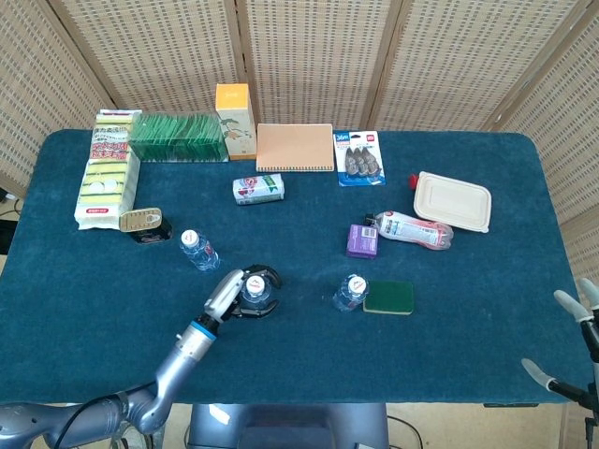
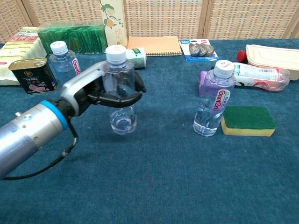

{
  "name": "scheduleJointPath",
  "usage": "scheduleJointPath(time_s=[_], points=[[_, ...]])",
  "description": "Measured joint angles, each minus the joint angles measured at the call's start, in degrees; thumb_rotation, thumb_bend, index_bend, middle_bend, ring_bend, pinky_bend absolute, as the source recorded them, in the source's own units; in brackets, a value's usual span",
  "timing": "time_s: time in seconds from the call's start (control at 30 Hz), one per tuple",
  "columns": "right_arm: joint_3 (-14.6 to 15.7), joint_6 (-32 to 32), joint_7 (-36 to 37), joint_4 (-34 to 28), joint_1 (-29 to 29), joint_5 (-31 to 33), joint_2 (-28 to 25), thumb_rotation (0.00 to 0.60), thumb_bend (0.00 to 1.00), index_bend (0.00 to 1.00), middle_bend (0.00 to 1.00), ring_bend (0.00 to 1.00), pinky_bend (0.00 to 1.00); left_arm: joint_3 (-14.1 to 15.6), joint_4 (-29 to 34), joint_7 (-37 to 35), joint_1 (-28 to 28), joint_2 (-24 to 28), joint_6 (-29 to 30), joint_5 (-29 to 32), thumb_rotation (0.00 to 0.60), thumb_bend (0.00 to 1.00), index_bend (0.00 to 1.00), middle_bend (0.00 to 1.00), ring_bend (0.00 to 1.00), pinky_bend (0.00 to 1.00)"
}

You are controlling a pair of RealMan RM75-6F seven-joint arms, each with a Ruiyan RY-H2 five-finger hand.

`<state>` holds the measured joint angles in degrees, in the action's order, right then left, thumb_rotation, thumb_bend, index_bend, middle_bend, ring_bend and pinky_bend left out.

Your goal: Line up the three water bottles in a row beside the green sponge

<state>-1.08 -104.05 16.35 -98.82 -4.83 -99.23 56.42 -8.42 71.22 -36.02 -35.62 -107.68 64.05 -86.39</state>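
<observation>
Progress stands at one of three: one bottle (image 2: 211, 105) upright touching the sponge (image 2: 247, 120), a second bottle (image 2: 120, 95) clamped in the left hand (image 2: 100, 91) mid-tabletop, a third bottle (image 2: 63, 60) untouched toward the left edge; right hand (image 1: 576, 351) apart, empty.

My glossy black-and-silver left hand (image 2: 100, 91) grips a clear, smooth plastic water bottle (image 2: 120, 93) — shiny against the matt, napped dark-blue cloth table cover (image 2: 187, 177); the green foam sponge (image 2: 247, 120) looks coarse.
</observation>
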Motion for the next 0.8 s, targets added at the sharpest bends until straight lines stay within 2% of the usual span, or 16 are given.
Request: scheduleJointPath(time_s=[0.2, 0.37, 0.8], points=[[0.0, 0.1, -0.3, -0.1, 0.0, -0.5, 0.0, 0.600, 0.00, 0.15, 0.03, 0.00, 0.00, -2.5, -1.5, 3.3, -4.2, -2.5, -3.3, 0.8, 0.600, 0.31, 0.47, 0.42, 0.32, 0.45], [-0.1, 0.7, 0.0, -0.1, 0.3, 0.0, 0.0, 0.600, 0.00, 0.15, 0.03, 0.00, 0.00, -4.3, -5.0, 4.5, -7.1, -6.0, -5.1, 1.8, 0.600, 0.31, 0.47, 0.42, 0.32, 0.45], [-0.4, 1.2, 1.5, 0.2, 0.5, 0.8, -0.4, 0.600, 0.00, 0.15, 0.03, 0.00, 0.00, -6.7, -13.5, 3.8, -13.0, -12.8, -8.3, 3.5, 0.600, 0.30, 0.47, 0.42, 0.32, 0.45]])
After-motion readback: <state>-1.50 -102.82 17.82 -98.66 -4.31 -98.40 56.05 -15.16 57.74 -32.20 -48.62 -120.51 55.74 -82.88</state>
